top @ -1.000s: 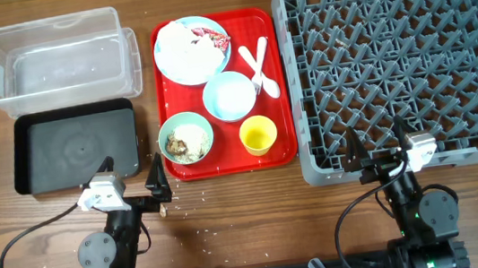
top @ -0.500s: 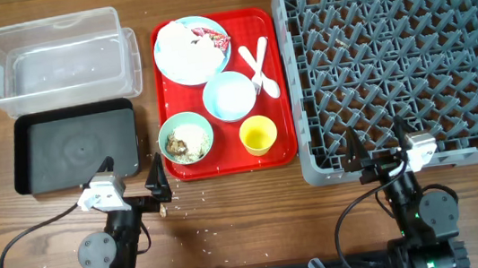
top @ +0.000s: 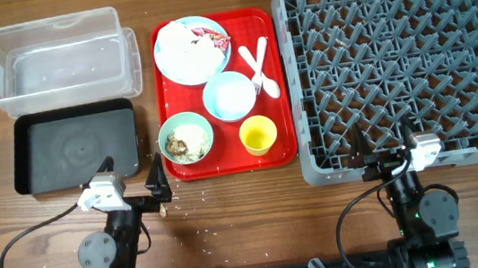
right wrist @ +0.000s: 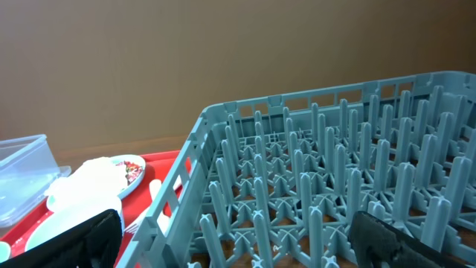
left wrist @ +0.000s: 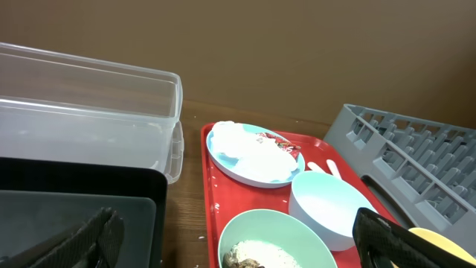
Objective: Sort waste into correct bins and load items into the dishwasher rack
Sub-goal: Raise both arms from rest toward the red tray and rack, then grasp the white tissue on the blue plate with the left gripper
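left pincer: apart, empty, facing pale blue round bowl holding rice
right pincer: apart, empty, at large grey pegged plastic rack near edge

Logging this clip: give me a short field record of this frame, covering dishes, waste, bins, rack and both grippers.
dishes: plate, empty bowl, scrap bowl, yellow cup, spoons, all on the red tray
waste: tissue on the plate; food scraps in the scrap bowl
bins: clear tub and black tray, both empty
rack: no dishes in it
left gripper: open, holding nothing
right gripper: open, holding nothing
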Controlling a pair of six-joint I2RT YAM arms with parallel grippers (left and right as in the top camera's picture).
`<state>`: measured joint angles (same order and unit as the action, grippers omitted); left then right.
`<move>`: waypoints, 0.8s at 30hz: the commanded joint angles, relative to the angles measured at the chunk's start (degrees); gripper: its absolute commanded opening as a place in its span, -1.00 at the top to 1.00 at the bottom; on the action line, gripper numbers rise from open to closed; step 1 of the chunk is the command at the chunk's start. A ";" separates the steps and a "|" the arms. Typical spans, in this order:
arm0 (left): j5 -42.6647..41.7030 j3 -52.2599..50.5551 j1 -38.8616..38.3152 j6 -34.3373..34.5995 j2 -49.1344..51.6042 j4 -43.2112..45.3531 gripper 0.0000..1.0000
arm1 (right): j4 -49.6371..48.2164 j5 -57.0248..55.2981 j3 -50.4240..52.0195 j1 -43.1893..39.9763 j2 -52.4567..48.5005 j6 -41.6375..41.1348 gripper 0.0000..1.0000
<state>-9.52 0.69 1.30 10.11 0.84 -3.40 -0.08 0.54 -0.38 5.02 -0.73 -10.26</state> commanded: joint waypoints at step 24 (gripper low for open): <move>-12.59 30.29 0.46 3.56 30.58 7.28 -1.00 | -11.21 0.81 -19.45 0.28 -13.79 16.15 -0.99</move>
<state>-17.41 23.81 1.30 13.21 23.81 4.73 -11.66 -0.10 -16.01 5.02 -10.90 4.73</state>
